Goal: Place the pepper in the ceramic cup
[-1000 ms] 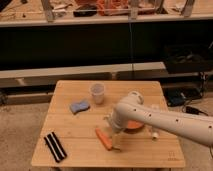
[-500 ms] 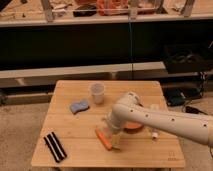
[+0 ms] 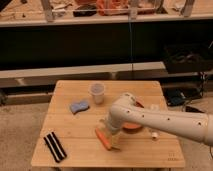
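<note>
The pepper (image 3: 104, 139), slim and orange-red, lies flat on the wooden table (image 3: 75, 127) near its front middle. The ceramic cup (image 3: 97, 93), small and pale, stands upright toward the back of the table, well behind the pepper. My gripper (image 3: 112, 135) hangs down from the white arm, which reaches in from the right. It sits right at the pepper's right side, low over the table. Whether it touches the pepper is hidden by the gripper body.
A round orange-red plate (image 3: 134, 125) lies under the arm, right of the pepper. A blue sponge (image 3: 79, 106) lies left of the cup. A black striped object (image 3: 55, 146) lies at the front left corner. A small white bottle (image 3: 153, 134) lies by the plate.
The arm and gripper have shifted slightly left, closer to the pepper. The pepper, cup and other objects have not moved.
</note>
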`<state>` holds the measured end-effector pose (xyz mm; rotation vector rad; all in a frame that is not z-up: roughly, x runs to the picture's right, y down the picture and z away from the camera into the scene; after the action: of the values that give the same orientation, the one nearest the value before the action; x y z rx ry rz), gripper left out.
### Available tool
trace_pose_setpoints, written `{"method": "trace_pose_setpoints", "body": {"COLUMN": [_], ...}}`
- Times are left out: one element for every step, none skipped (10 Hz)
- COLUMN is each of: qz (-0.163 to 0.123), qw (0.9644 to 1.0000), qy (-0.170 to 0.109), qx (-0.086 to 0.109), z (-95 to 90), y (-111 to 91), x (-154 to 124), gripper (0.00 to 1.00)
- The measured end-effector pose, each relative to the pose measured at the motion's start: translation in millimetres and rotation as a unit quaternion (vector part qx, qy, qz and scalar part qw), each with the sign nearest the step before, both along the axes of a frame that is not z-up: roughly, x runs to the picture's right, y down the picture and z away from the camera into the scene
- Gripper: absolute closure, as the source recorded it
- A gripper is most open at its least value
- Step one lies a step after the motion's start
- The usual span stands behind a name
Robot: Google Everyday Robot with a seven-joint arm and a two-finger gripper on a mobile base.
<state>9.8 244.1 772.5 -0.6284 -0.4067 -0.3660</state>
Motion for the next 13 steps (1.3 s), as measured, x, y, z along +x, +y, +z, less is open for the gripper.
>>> {"method": "trace_pose_setpoints", "body": {"qz": [-0.012, -0.018, -0.025, -0.033, -0.039, -0.046, -0.049, -0.050, -0.053, -0.056, -0.060, -0.065, -0.065], "qw": [0.9999, 0.9998, 0.9997, 0.9994, 0.9992, 0.9988, 0.9987, 0.9986, 0.9984, 0.9982, 0.9980, 0.9976, 0.9976], "qy": [-0.004, -0.005, -0.005, -0.007, -0.008, -0.010, -0.012, -0.011, -0.011, -0.012, -0.015, -0.017, -0.018], "qx": [0.003, 0.003, 0.005, 0.008, 0.009, 0.010, 0.011, 0.012, 0.013, 0.013, 0.013, 0.017, 0.017], "z": [2.3, 3.5, 4.8, 6.7, 7.7, 9.0, 10.0, 11.6, 12.4, 13.6, 17.9, 22.0, 23.4], "y": [1.8, 3.5, 4.6, 6.4, 7.6, 9.3, 11.1, 12.8, 13.6, 15.2, 19.7, 21.7, 23.4], "x": [-2.7, -2.4, -2.5, -4.1, -6.0, -8.3, -10.0, -10.3, -10.2, -11.7, -14.5, -15.9, -15.7], "gripper": [0.20, 0.20, 0.20, 0.20, 0.20, 0.20, 0.20, 0.20, 0.20, 0.20, 0.20, 0.20, 0.20]}}
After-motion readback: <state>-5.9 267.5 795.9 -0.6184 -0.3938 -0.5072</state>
